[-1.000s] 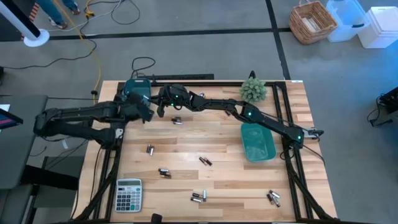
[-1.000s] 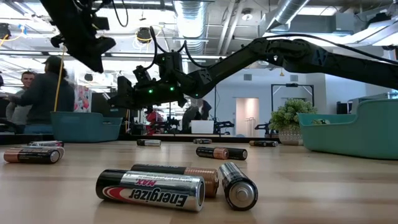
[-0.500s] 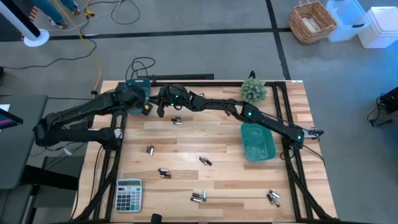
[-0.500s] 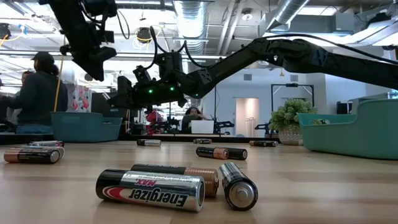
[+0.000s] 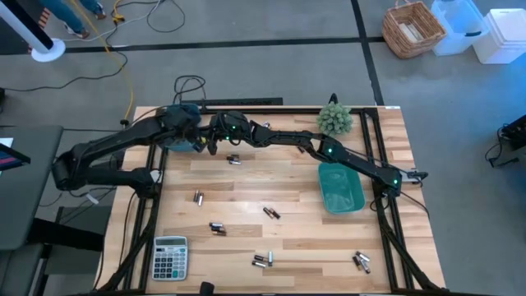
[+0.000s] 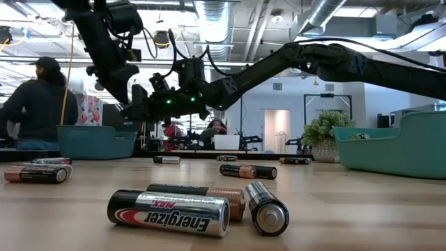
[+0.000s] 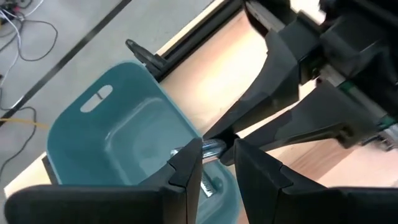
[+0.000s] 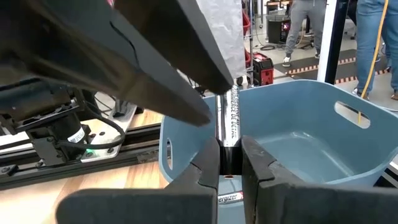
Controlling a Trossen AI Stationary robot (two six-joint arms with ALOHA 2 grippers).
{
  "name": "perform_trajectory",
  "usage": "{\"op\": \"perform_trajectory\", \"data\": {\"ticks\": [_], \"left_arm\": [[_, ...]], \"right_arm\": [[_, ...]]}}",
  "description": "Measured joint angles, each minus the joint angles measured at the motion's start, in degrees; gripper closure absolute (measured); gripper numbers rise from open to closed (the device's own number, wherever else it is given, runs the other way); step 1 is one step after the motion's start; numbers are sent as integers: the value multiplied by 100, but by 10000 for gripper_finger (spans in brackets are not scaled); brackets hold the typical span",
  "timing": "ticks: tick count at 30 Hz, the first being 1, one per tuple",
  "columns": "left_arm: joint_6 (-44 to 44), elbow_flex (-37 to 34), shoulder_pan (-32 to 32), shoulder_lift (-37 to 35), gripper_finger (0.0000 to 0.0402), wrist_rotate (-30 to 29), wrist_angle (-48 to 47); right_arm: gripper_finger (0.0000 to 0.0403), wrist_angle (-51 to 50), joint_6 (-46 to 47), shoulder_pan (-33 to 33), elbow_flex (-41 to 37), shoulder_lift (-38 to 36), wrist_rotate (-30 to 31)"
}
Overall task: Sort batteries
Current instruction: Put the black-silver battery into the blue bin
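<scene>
The left pincer [image 7: 214, 162] has swung in over the blue bin [image 7: 124, 134] at the table's [image 5: 279, 185] far left corner; a second ago it hung short of it, nearer the table's left edge. It is narrowly parted around the battery [image 7: 210, 148] the right pincer holds, not yet gripping it, directly above the bin's hollow. One battery, perhaps more, already lies on the bin floor just below it.

The right pincer [image 8: 230, 165] has not moved. It reaches right across the table to the same bin, just beside the left pincer, nearly closed on a dark battery [image 8: 227, 121] that stands upright between its fingers, over the bin's near rim.

So only the right pincer now holds a battery at the bin, and the left one looks ready to take hold of it; I judge a handover is the next step, with care that the two arms, already very close, do not knock together.

Well in front of the pincers, loose batteries [image 5: 217, 228] lie scattered over the table in ones and small clusters, some near the calculator [image 5: 170, 257]. A green bin [image 5: 340, 189] sits beneath the right arm. Most of the sorting seems still ahead.
</scene>
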Motion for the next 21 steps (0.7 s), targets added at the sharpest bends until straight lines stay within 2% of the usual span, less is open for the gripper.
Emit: {"op": "perform_trajectory", "data": {"ticks": [7,14,18,21], "left_arm": [[273,0,96,179,313,26,0],[1081,0,60,105,304,28,-176],[1574,0,-81,53,284,-475,-321],[2036,0,-157,65,265,-551,-441]], "right_arm": [[369,-14,0,-4,-2,8,0],[369,-8,2,-2,-2,9,-61],[369,-2,-33,-2,-2,9,-81],[369,1,-39,-2,-2,9,-87]]}}
